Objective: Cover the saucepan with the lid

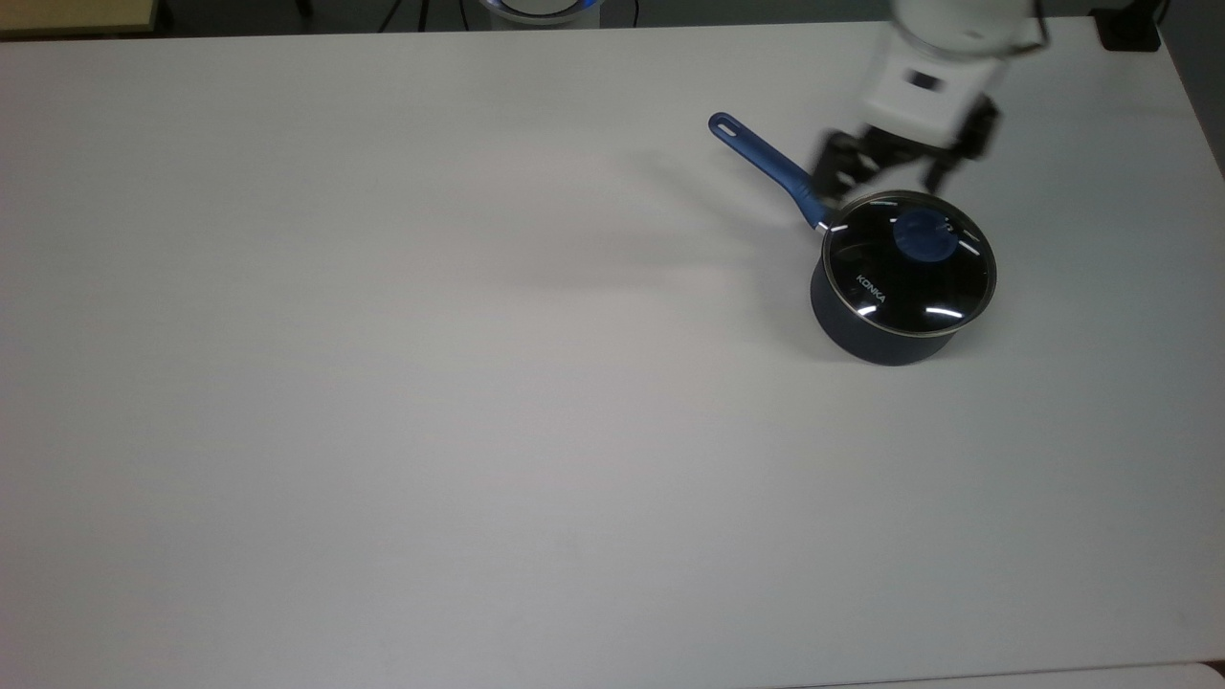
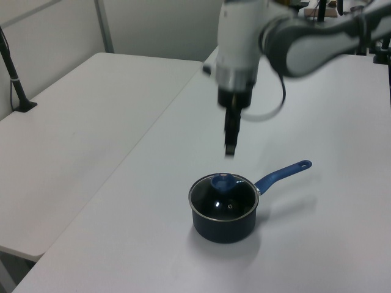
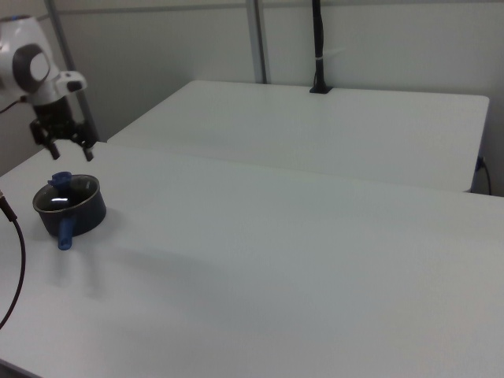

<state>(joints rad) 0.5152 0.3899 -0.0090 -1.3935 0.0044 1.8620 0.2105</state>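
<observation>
The glass lid (image 1: 909, 277) with its blue knob (image 1: 921, 235) lies flat on the dark navy saucepan (image 1: 876, 340), closing it. The pan's blue handle (image 1: 766, 166) points toward the top view's upper left. My gripper (image 1: 890, 167) hangs above the pan's far rim, clear of the knob, open and holding nothing. In the left view the gripper (image 2: 230, 146) is well above the lid (image 2: 222, 196) on the saucepan (image 2: 223, 226). The right view shows the gripper (image 3: 71, 151) with fingers spread above the lid (image 3: 63, 197) and the saucepan (image 3: 79, 219).
The white table (image 1: 431, 383) spreads wide to the top view's left and bottom. A second white table (image 2: 73, 122) stands beyond a gap, with a black post (image 2: 12, 73) on it. A black cable (image 3: 16, 252) hangs at the right view's left edge.
</observation>
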